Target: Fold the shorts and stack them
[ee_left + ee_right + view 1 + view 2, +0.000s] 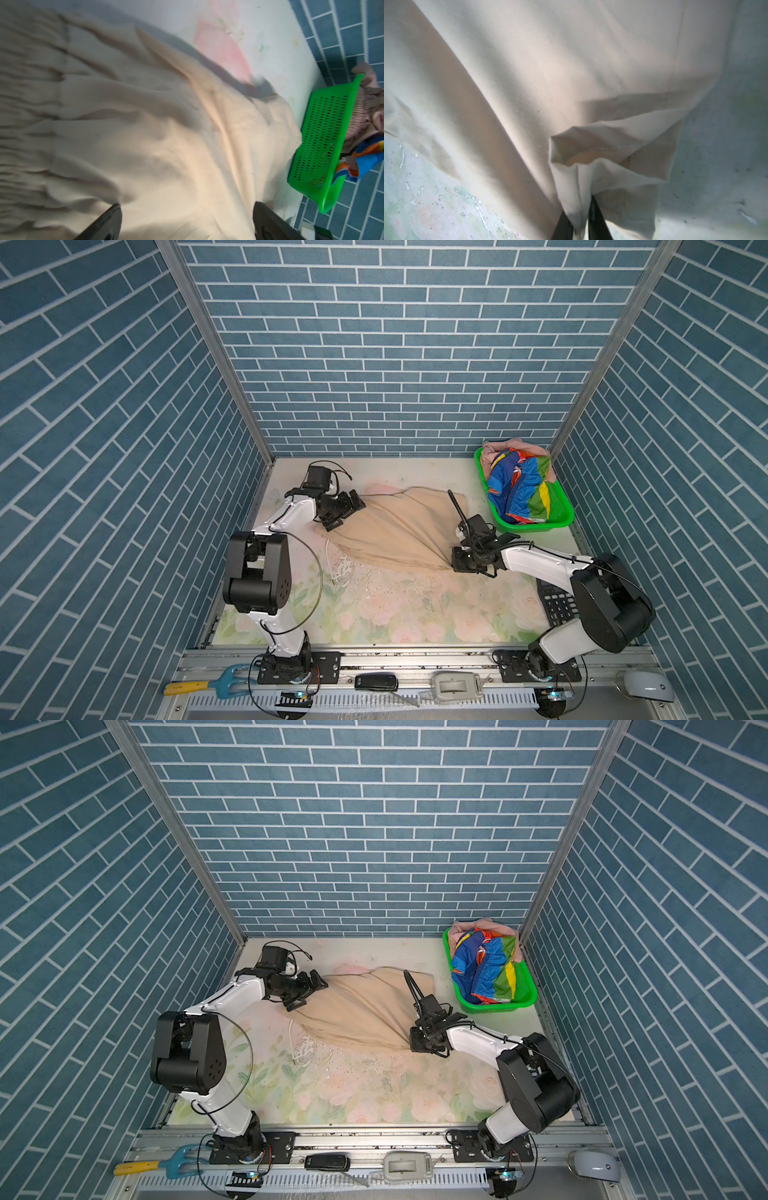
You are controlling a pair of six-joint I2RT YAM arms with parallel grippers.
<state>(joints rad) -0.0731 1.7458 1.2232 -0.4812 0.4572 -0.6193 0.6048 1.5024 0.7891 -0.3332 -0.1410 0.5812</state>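
The beige shorts (386,526) (353,1011) lie spread across the middle of the floral table, waistband to the left. My left gripper (347,512) (309,992) hovers open at the waistband end. In the left wrist view its fingers (112,220) stand wide apart over the cloth (145,135). My right gripper (455,564) (413,1042) (580,214) is shut on a bunched fold at the shorts' front right corner (591,149). The rainbow-striped shorts (519,489) (484,969) and the pink shorts (496,450) (465,928) lie crumpled in the basket.
The green mesh basket (561,514) (324,135) stands at the back right by the wall. A white drawstring (330,560) trails onto the table. A black calculator (555,605) lies under the right arm. Small tools (376,681) rest on the front rail.
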